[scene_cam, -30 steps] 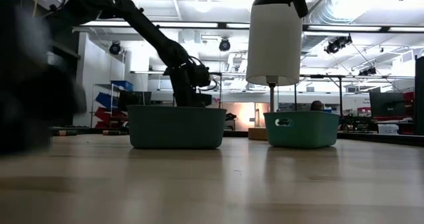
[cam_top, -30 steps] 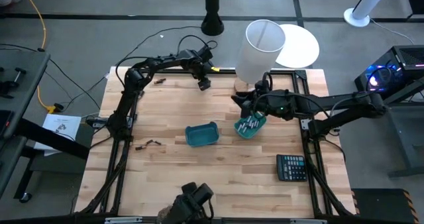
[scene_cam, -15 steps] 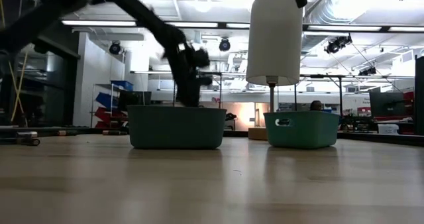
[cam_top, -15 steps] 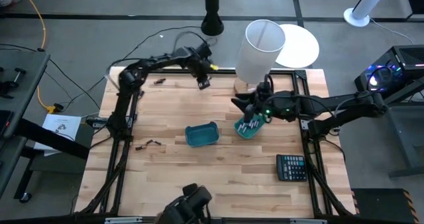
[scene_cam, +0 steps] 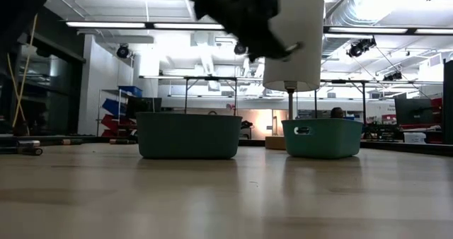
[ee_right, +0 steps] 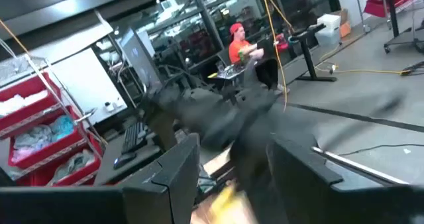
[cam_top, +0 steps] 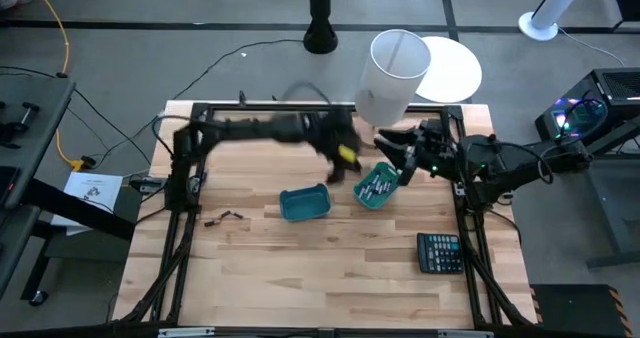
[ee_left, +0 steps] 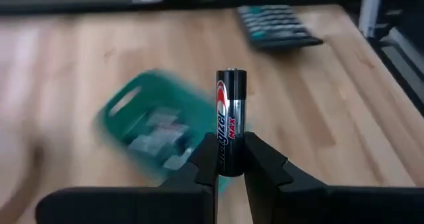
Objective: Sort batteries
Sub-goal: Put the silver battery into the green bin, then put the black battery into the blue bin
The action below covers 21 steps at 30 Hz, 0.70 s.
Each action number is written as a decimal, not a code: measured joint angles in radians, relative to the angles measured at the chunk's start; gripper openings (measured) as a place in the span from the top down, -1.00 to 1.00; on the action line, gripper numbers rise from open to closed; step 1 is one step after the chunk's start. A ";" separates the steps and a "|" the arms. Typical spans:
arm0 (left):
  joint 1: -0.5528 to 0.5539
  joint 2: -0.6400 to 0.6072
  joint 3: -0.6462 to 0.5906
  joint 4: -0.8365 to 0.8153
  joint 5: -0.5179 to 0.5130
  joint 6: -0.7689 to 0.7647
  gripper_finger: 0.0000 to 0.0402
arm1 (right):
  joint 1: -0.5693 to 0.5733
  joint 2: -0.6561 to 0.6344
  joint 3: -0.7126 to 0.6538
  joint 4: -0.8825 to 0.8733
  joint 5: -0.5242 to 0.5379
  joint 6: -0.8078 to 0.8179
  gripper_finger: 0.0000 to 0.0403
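Right teal bin (cam_top: 377,186) holds silvery batteries (cam_top: 376,185); left teal bin (cam_top: 304,204) looks empty. Left end effector (ee_left: 230,159) pinching black-red AA battery (ee_left: 230,121). Right end effector (ee_right: 232,164) partly open.

Grey floor (cam_top: 100,38) wraps the wooden desk (cam_top: 300,268) all round. At twelve o'clock a black post base (cam_top: 320,36), a yellow cable (cam_top: 62,68) trailing at ten. White fan base (cam_top: 545,23) up at one o'clock. Level across: ceiling strip lights (scene_cam: 141,25), red and blue bins on shelving (scene_cam: 117,119). Out beyond, a seated person in a red cap (ee_right: 240,48), red bin racks (ee_right: 40,138), a monitor (ee_right: 142,55).
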 joint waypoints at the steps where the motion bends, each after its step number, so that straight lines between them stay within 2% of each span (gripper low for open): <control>1: -0.036 0.017 0.000 0.044 -0.040 0.000 0.85 | 0.000 -0.003 0.000 0.000 0.000 0.000 0.15; 6: -0.125 0.108 0.000 0.131 -0.293 -0.051 0.84 | 0.000 -0.006 0.000 0.000 0.000 0.003 0.15; 9: -0.122 0.139 -0.002 0.146 -0.361 -0.097 0.66 | 0.000 -0.006 0.000 -0.001 -0.004 0.003 0.15; 16: -0.066 0.164 0.000 0.118 -0.328 -0.330 0.18 | 0.000 -0.006 0.000 -0.026 -0.102 -0.042 0.15; 21: -0.058 0.057 0.021 -0.154 -0.326 -0.430 -0.01 | 0.000 -0.013 0.000 -0.064 -0.200 -0.080 0.15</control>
